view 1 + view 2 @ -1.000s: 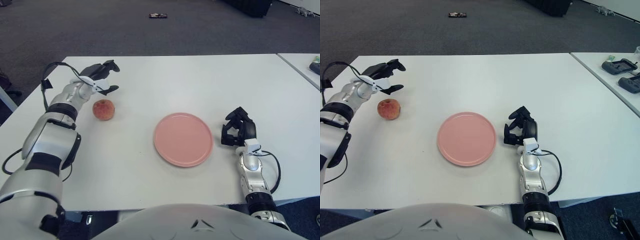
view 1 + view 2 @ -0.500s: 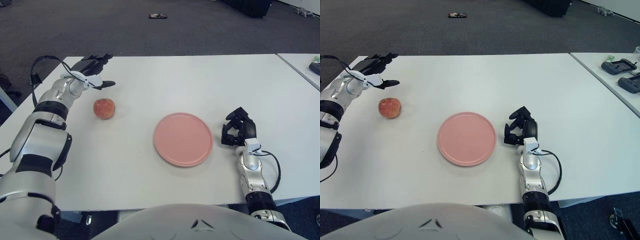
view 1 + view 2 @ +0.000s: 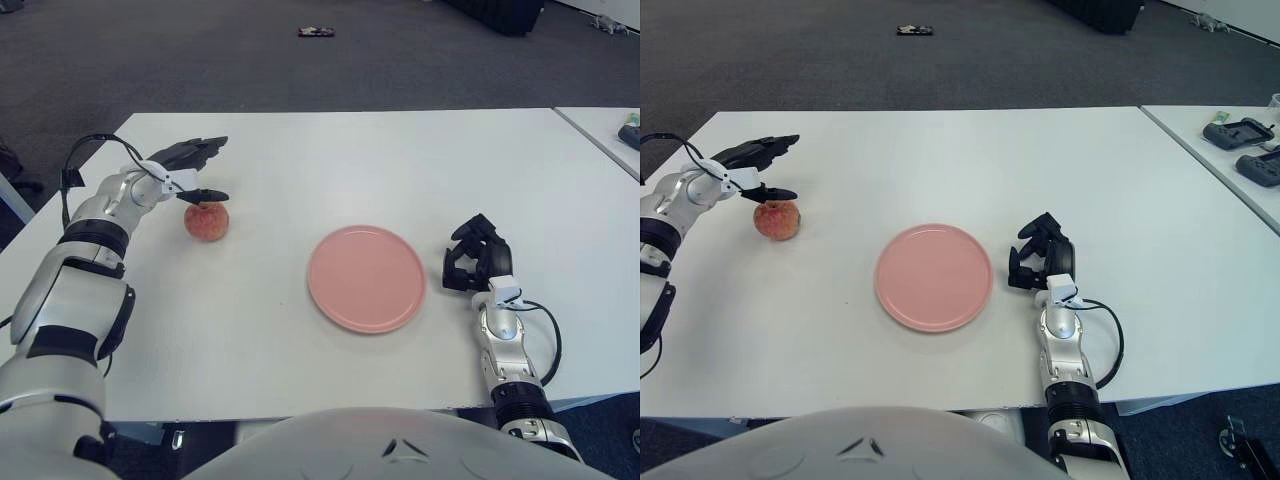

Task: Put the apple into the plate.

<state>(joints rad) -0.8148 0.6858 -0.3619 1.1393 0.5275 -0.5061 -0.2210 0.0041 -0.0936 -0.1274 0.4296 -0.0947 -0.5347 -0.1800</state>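
white table (image 3: 300, 150) on dark carpet (image 3: 200, 60) holds apple (image 3: 206, 221), plate (image 3: 366, 278); left hand (image 3: 190, 170) released above apple.

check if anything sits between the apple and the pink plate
Nothing visible does. The round red apple sits on the white table with only bare tabletop between it and the round pink plate. The left hand hovers open just above and behind the apple; the right hand rests beyond the plate's right side.

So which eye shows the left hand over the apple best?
The left eye view: the left hand, fingers spread above the apple, sits well inside the picture. The right eye view shows the same pair closer to its left edge, with more of the arm cut off.
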